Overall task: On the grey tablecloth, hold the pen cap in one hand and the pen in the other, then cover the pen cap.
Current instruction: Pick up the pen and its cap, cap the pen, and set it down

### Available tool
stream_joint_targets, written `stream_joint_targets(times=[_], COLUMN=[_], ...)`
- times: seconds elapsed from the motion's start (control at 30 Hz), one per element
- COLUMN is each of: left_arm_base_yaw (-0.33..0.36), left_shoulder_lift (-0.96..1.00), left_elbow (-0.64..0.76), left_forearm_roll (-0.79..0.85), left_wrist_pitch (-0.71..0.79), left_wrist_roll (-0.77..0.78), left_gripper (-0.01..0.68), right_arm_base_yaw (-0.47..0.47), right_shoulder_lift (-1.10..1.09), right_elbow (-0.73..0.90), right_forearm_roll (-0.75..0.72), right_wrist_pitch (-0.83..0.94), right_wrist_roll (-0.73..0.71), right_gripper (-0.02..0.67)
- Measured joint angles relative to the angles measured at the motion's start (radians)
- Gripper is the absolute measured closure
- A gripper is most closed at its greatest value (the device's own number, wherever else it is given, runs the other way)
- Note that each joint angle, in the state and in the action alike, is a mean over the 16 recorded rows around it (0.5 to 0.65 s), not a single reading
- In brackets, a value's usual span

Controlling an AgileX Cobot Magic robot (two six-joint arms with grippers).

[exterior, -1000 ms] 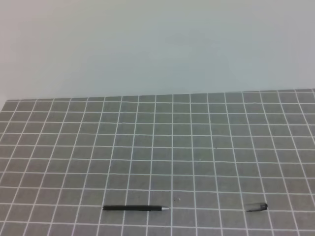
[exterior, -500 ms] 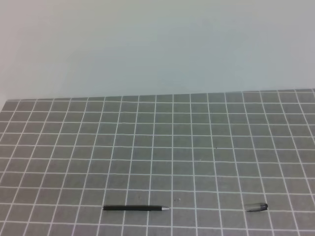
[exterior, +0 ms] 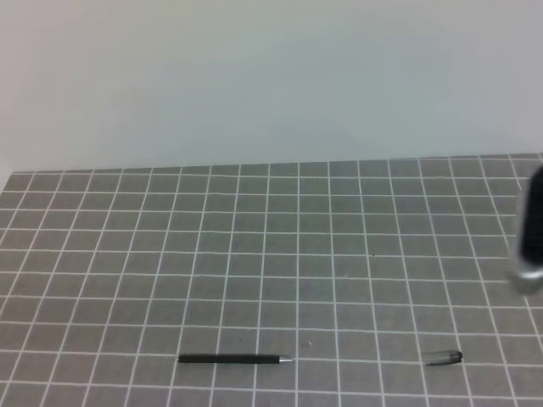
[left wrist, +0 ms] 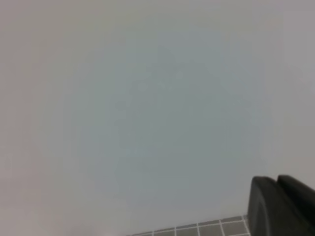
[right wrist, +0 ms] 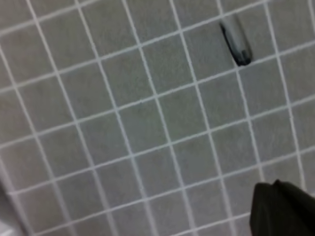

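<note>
The grey tablecloth [exterior: 254, 254] covers the table. The pen [exterior: 233, 359] lies flat near the front edge, left of centre, with its silver tip pointing right. The pen cap [exterior: 444, 359] lies apart from it at the front right and also shows in the right wrist view, pen cap [right wrist: 236, 42]. A blurred dark and silver part of my right arm [exterior: 530, 233] shows at the right edge, above and behind the cap. My right gripper [right wrist: 278, 206] is shut and holds nothing. My left gripper [left wrist: 277, 199] is shut, empty, and faces the wall.
A plain pale wall [exterior: 271, 76] rises behind the cloth's far edge. The left wrist view shows only a thin strip of the tablecloth [left wrist: 197, 230] at the bottom.
My right arm has come into the exterior view at the right edge. The pen and the pen cap lie where they were.
</note>
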Motion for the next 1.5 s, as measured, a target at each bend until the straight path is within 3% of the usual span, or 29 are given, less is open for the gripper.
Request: stream_joint_targets(times=[0.2, 0.53, 0.7, 1.5], left_arm_base_yaw=[-0.022, -0.025, -0.025, -0.025], left_shoulder_lift=[0.000, 0.000, 0.000, 0.000], left_elbow=[0.010, 0.013, 0.013, 0.013], left_forearm_roll=[-0.002, -0.012, -0.014, -0.019], left_wrist_pitch=[-0.019, -0.025, -0.026, -0.013], left_wrist_roll=[0.005, 0.007, 0.006, 0.006], left_gripper=[0.676, 0.676, 0.676, 0.676], right_arm_base_yaw=[0.116, 0.176, 0.177, 0.177], right_shoulder_lift=[0.186, 0.363, 0.407, 0.556], right_elbow=[-0.021, -0.023, -0.023, -0.025], right_forearm_roll=[-0.075, -0.115, -0.114, -0.108], right_wrist_pitch=[-0.067, -0.154, -0.167, -0.306], right_wrist_roll=[-0.061, -0.105, -0.131, -0.188], right_gripper=[0.607, 0.379, 0.300, 0.323])
